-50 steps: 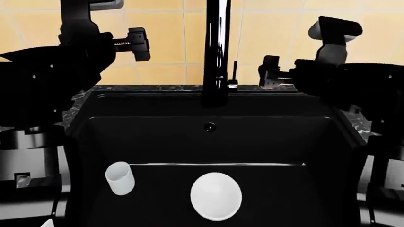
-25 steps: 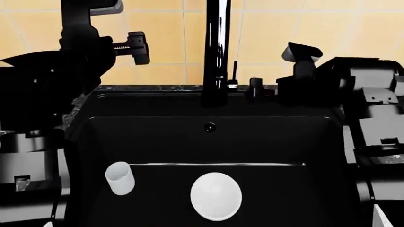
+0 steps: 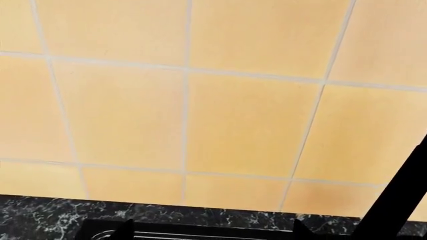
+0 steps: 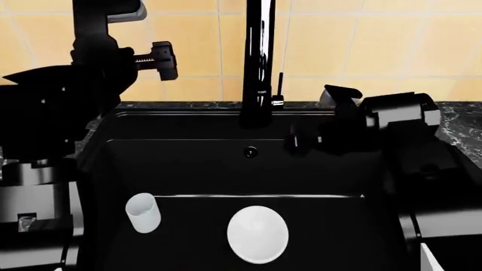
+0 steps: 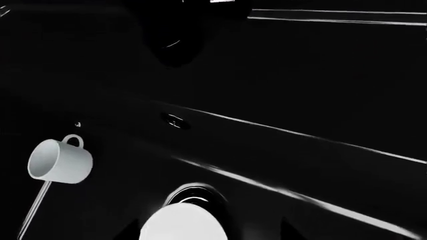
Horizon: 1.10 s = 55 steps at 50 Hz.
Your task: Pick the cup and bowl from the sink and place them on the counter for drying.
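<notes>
Two white things sit on the floor of the black sink [image 4: 188, 164], low in the head view: the cup [image 4: 142, 212] at lower left, lying tilted, and the bowl [image 4: 258, 234] at lower centre, dome side up, well apart from the cup. In the right wrist view the cup [image 5: 60, 161] shows a small loop handle and lies on its side; the bowl [image 5: 181, 222] is cut by the lower edge of the frame, with the chrome drain [image 5: 193, 192] peeking out just behind it.

Left claw [image 4: 162, 58] is up at upper left of the head view, high over the sink's left rim against the yellow tile wall [image 4: 196, 39]; can't tell if its jaws are apart or together. Left wrist view is mostly tiles, with a strip of marble worktop [image 3: 53, 217] along the lower edge.

Right claw [image 4: 301, 138] is at centre right, inside the sink opening near the back wall, above the bowl and touching nothing; dark on dark, so jaw state is unclear. Tall glossy faucet [image 4: 258, 62] rises at centre between the two arms. Worktop [image 4: 459, 121] shows at right behind the right arm.
</notes>
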{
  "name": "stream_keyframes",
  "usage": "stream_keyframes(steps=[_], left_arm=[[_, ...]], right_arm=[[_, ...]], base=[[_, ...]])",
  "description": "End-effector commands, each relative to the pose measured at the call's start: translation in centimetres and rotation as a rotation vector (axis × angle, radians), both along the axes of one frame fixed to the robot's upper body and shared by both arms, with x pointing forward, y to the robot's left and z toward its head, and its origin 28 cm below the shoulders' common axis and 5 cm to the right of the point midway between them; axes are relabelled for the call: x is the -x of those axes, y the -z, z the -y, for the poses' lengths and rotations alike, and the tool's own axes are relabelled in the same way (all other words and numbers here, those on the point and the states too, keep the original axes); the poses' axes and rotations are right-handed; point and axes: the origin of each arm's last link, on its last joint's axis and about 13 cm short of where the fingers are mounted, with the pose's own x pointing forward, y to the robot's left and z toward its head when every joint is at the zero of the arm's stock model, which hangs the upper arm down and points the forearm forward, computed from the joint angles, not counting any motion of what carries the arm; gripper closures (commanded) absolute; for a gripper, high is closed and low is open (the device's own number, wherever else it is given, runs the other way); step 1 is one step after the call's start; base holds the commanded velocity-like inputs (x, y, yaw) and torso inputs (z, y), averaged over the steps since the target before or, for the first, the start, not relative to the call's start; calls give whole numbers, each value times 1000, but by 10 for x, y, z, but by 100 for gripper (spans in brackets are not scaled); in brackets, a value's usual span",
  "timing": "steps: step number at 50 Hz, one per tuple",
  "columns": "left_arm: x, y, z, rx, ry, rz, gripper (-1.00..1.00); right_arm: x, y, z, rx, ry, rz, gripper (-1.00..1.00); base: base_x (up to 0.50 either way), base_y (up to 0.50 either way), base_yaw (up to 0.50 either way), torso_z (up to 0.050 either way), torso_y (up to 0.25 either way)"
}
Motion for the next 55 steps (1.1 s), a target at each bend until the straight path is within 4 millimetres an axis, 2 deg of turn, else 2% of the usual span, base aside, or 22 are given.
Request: stream_keyframes(steps=[1, 18, 29, 43, 47, 55], left_arm=[[2, 2, 0, 15, 7, 12, -100], [3, 12, 2, 40, 14, -11, -100], [7, 11, 1, 35, 7, -13, -100], [12, -4, 2, -5, 39, 96, -100], [15, -5, 1, -84, 60, 110, -100], [12, -7, 6, -83, 75, 131, -100]], right_arm=[[3, 20, -7, -10, -41, -61, -100], [10, 49, -11, -37, -22, -123, -100], [17, 71, -16, -50, -25, -175, -100], [16, 73, -18, -40, -15, -159, -100], [16, 73, -18, -39, -14, -157, -100], [14, 70, -18, -23, -17, -133, -100]], base=[[0, 0, 0, 0, 0], [0, 0, 0, 0, 0], [0, 0, 0, 0, 0], [0, 0, 0, 0, 0], [0, 0, 0, 0, 0], [0, 0, 0, 0, -13]])
